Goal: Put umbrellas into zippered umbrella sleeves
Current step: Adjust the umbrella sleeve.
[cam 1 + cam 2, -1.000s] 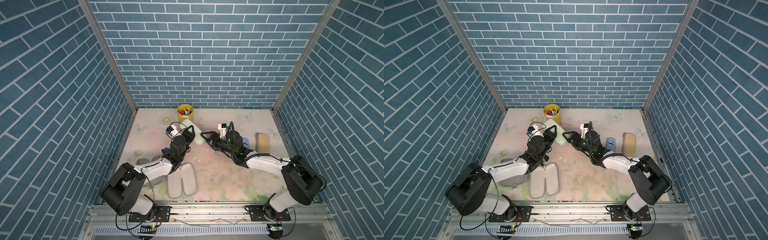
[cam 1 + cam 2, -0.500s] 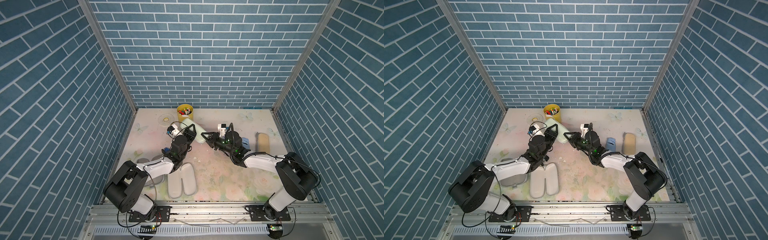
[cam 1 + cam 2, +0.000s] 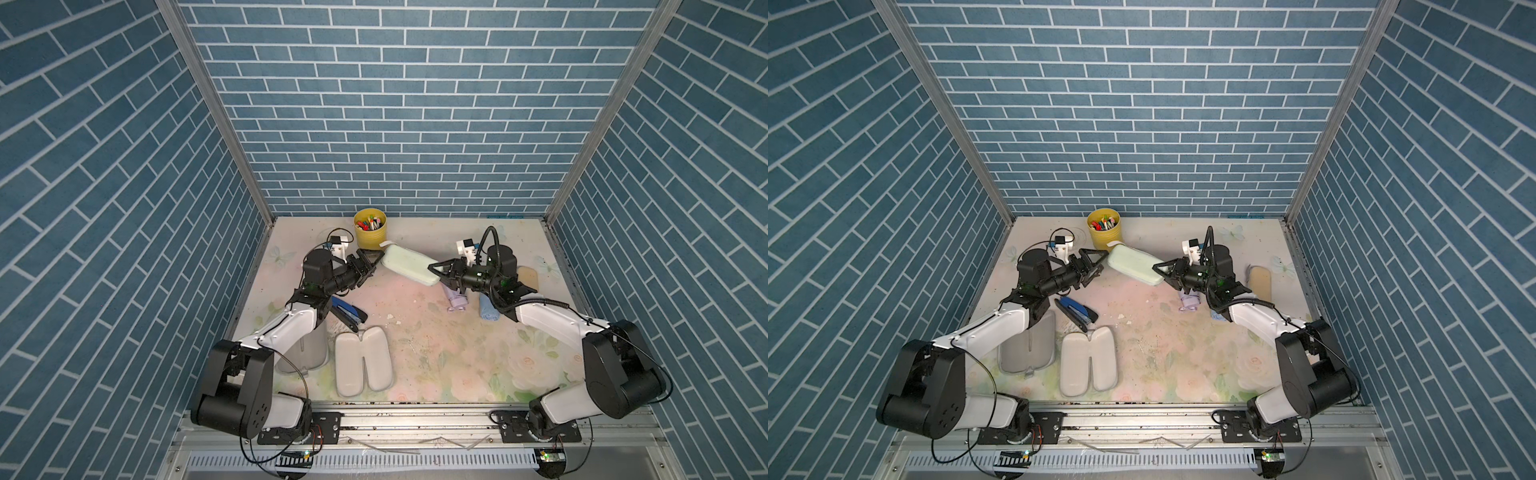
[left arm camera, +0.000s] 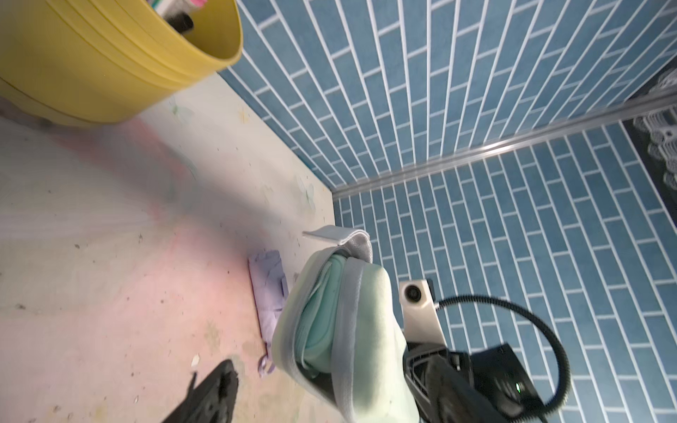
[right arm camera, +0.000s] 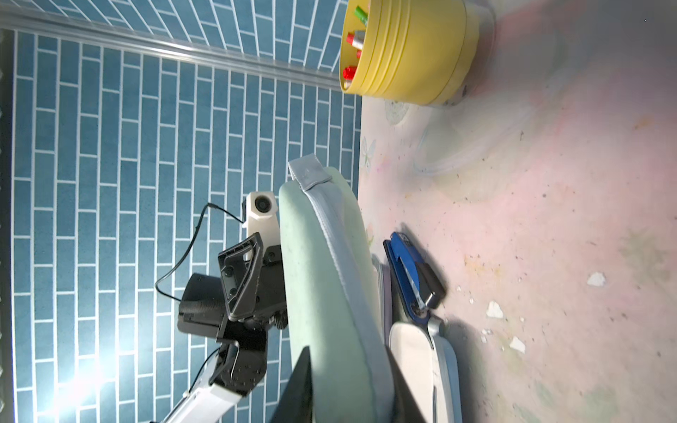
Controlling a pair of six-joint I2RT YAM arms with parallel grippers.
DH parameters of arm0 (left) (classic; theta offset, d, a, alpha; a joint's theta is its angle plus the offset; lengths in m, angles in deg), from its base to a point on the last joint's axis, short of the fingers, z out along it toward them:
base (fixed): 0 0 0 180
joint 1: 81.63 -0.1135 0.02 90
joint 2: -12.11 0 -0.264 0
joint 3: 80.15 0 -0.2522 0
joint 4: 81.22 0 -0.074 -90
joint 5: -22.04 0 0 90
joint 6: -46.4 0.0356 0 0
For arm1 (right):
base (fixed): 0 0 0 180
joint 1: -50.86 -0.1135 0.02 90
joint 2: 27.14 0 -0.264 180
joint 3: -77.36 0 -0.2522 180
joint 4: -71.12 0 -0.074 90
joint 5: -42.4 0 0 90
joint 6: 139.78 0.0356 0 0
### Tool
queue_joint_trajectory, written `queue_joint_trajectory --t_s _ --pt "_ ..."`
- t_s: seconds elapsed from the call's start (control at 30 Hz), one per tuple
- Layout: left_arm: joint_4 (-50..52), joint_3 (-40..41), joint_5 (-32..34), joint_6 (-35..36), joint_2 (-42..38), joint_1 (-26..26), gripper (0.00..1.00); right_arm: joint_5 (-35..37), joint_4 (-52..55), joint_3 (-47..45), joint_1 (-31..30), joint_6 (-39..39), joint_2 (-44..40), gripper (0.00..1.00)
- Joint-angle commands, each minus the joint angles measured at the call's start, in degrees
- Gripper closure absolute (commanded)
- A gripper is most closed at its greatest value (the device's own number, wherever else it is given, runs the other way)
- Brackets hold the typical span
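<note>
Now the mint sleeve (image 3: 409,266) is held off the tabletop (image 3: 415,332) just beside the yellow cup (image 3: 370,239), clamped at its far end by the right jaws; the left jaws are spread open. It is judged light and soft, best pinched at the zip edge.

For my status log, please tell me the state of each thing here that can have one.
Mint green oblong zippered sleeve: held off the table, zip open at one end.
Mint green folded fabric umbrella: inside that sleeve.
Lilac folded fabric umbrella: lying on the table.
Grey-white clamshell sleeve: opened flat, empty.
Left gripper: jaws open.
Right gripper: jaws shut on the mint sleeve.
</note>
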Motion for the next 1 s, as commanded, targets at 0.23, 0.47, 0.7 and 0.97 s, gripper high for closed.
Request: queue_joint_trajectory --t_s 0.23,0.47,0.7,0.97 --pt "9.5 -4.99 -14.91 8.36 -1.25 1.74 0.19 -14.63 9.22 7.07 0.47 -8.49 -0.96 0.86" --pt "19.49 -8.01 -16.12 15.94 1.53 3.45 0.23 -17.82 11.58 9.54 0.49 -10.7 -0.09 0.86" --pt "39.74 -13.83 -9.83 30.49 -0.31 1.62 0.16 -16.0 20.2 11.01 1.65 -16.06 -2.47 0.89" --pt "24.92 -9.42 -12.95 20.43 0.98 5.48 0.17 -18.09 14.3 10.21 0.97 -11.72 -1.37 0.89"
